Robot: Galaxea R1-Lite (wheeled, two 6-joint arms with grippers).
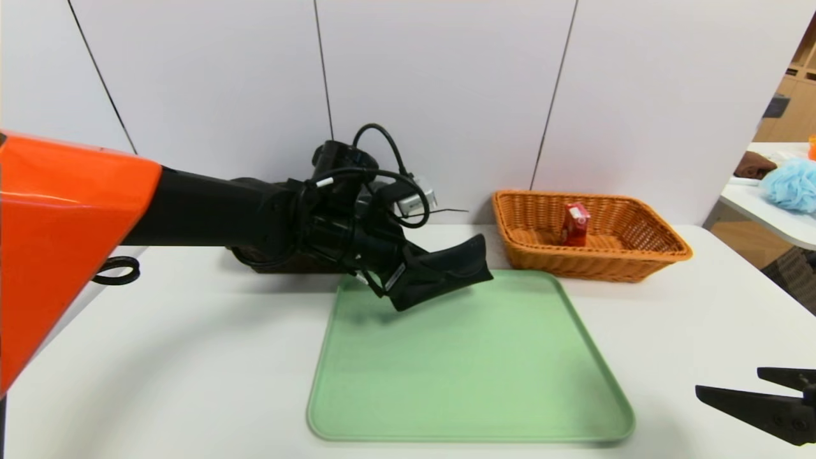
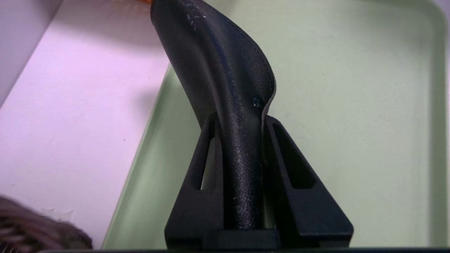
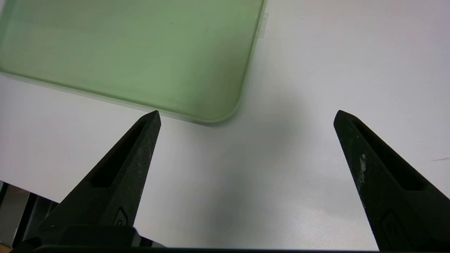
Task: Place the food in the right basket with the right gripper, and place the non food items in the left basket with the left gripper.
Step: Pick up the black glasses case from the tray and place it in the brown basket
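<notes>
**Pouch in left grip; dark basket lying on the arm's side, opposite the pouch's free end**

Left gripper (image 2: 239, 117) is clenching the flat black pouch (image 1: 449, 271) near one end, above the far left part of the green tray (image 1: 472, 363). Pouch's long axis is running roughly crosswise in the head view, its free end pointing right and tipping slightly upward, toward the orange basket (image 1: 596, 254). The dark brown basket (image 1: 306, 264) is sitting on the gripper's left, largely hidden behind the left arm. Left arm is the nearer one; judgement: the coming move is calling for a leftward carry, with the free end trailing and needing to clear the basket's rim before release.

Right gripper (image 1: 727, 379) is idling wide apart and empty, off the tray's near right corner.

Materials: pouch is showing grained, leather-like black skin with pale scuffs, folding into a rounded ridge between the fingers; one edge is curling outward by a small snap. Judgement: it is likely to be bending rather than staying rigid. Orange basket is displaying open wicker, a flaring rim, and a small boxy red carton (image 1: 575, 224) standing inside. Tray is presenting smooth plastic, rounded corners, low lip. A brownish fibrous shape (image 2: 38, 228) is blurring in the left wrist view; identity cannot be told.
</notes>
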